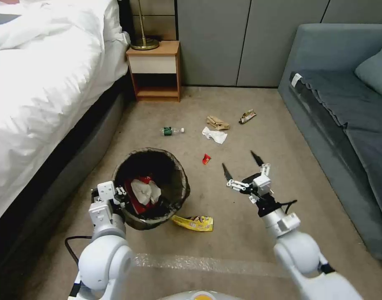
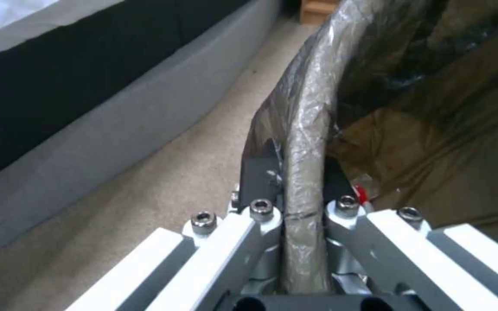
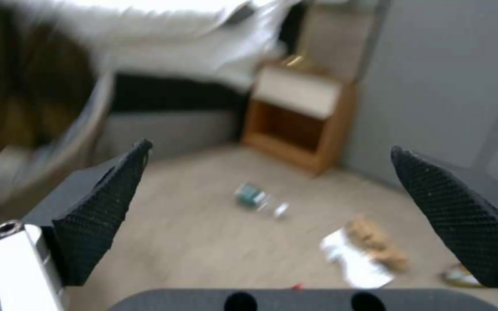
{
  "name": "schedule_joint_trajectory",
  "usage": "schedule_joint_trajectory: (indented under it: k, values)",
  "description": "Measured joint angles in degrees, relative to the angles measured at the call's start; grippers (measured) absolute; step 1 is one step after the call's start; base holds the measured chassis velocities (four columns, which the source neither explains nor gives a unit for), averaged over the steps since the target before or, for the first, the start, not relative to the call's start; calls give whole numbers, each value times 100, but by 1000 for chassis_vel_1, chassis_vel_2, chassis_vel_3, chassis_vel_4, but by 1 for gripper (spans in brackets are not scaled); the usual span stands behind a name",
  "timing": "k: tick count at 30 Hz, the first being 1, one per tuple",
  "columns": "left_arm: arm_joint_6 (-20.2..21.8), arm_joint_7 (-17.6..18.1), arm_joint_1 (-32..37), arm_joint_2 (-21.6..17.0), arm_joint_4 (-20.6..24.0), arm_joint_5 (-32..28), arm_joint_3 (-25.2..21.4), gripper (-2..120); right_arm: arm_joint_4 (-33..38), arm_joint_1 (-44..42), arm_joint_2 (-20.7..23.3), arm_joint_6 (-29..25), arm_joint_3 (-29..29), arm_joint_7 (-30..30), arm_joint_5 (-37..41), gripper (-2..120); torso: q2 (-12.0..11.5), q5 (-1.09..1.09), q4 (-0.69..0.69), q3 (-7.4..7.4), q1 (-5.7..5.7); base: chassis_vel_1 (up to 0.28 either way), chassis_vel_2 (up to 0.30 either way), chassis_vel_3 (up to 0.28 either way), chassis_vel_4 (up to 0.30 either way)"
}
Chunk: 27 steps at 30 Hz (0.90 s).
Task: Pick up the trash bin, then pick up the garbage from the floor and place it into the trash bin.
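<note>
The left gripper [image 1: 123, 196] is clenched on the near-left rim of the trash bin [image 1: 180, 189]; in the left wrist view its fingers [image 2: 263, 172] pinch the bag-wrapped rim [image 2: 304, 142] from both sides, one outside the wall and one inside. The bin extends ahead and to the right of that gripper, its dark liner folded over the edge, and holds a crumpled white tissue [image 1: 146, 191] lying on something red [image 1: 134, 198]. Beyond the left gripper's outer side runs the bed [image 1: 45, 83] with its white cover and grey base. The right gripper [image 1: 242, 166] is released, its two black fingers [image 1: 227, 171] spread wide and holding nothing, at the right of the bin and well apart from it. Garbage lies on the carpet around it: a yellow snack wrapper [image 1: 194, 223] behind and to its left, just beside the bin's near wall — a small red wrapper [image 1: 205, 158] just ahead and to the left of its fingertips — and farther ahead a white tissue [image 1: 214, 135], a brown paper bag [image 1: 218, 123] touching it, a golden wrapper [image 1: 247, 116] and, off to the left, a small plastic bottle [image 1: 172, 131] with a green label. The right wrist view shows the bottle [image 3: 257, 198], tissue [image 3: 355, 263] and bag [image 3: 376, 242] between the spread fingertips. Past this litter stands a wooden nightstand [image 1: 156, 71], and a grey sofa [image 1: 345, 116] flanks the right gripper's outer side.
</note>
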State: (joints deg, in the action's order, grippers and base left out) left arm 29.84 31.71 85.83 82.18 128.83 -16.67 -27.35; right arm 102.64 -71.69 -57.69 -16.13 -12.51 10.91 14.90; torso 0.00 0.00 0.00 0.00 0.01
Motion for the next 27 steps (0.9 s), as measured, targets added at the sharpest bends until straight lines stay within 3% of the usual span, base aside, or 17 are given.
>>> schedule_joint_trajectory:
  k: [5, 12, 19, 23, 27]
  values:
    - [11, 12, -47, 30, -34, -45, -63, 1, -961, 848, 360, 132, 878, 738, 313, 100, 0, 0, 1, 0, 0, 0, 0, 0, 0]
    - [10, 14, -60, 31, -216, 22, -11, 1, -2111, 1629, 309, 69, 2005, 1531, 438, 100, 0, -1, -1, 0, 0, 0, 0, 0, 0]
    - [-7, -1, -85, 105, -399, 172, 104, 1, -3157, 2244, -126, -76, 3034, 2026, 470, 100, 0, 0, 0, 0, -1, 0, 0, 0, 0]
    - [-13, -8, -95, 134, -438, 209, 141, 1, -3537, 2401, -288, -164, 3224, 2119, 366, 100, 0, -2, -1, 0, -1, 0, 0, 0, 0]
    - [-31, -20, -100, 177, -495, 271, 195, 1, -4321, 2628, -736, -368, 3446, 2310, 46, 100, 0, -2, -1, 0, -1, 0, 0, 0, 0]
